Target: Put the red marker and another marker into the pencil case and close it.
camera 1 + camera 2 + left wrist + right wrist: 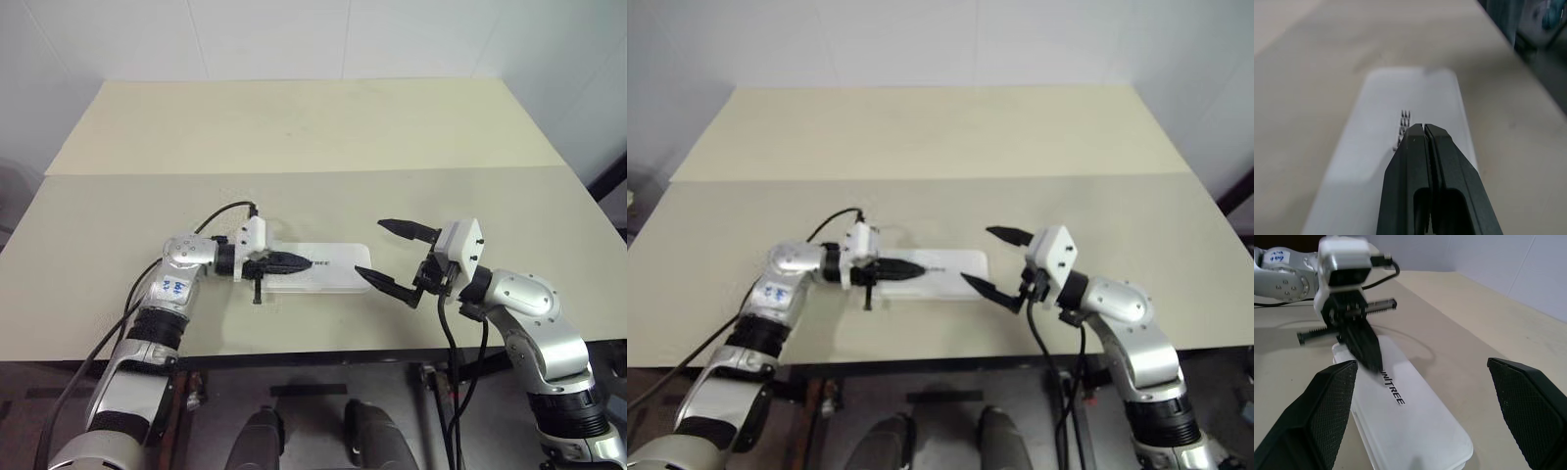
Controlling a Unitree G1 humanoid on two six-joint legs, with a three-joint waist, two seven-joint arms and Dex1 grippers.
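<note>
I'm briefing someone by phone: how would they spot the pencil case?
On the beige table, look near the front edge, between the two grippers. The pencil case is the flat white rounded box lying closed there, with small dark lettering on its lid.

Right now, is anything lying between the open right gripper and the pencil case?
No. In the right wrist view the right gripper faces the closed pencil case directly; the case's near end sits between its spread fingers.
</note>
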